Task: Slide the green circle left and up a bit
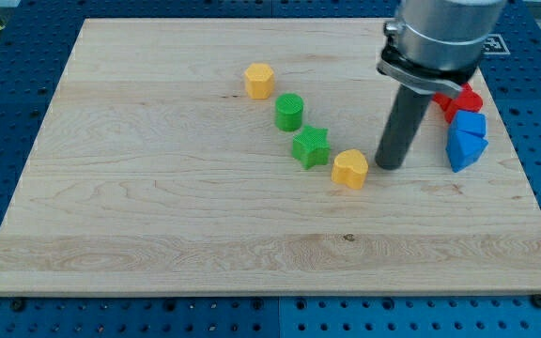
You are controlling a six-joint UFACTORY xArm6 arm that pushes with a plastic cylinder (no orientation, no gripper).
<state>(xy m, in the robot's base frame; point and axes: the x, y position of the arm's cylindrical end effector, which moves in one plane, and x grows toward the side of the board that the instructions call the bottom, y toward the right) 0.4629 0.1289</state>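
Observation:
The green circle (289, 112) sits near the board's middle, a little toward the view's top. A green star (310, 147) lies just below and right of it, almost touching. My tip (389, 165) rests on the board well to the right of the green circle and below it, right beside a yellow heart (350, 169). A yellow hexagon (259, 81) lies up and left of the green circle.
Two blue blocks (465, 139) and two red blocks (460, 102), partly hidden by the arm, cluster at the view's right near the board's edge. The wooden board (158, 207) lies on a blue perforated table.

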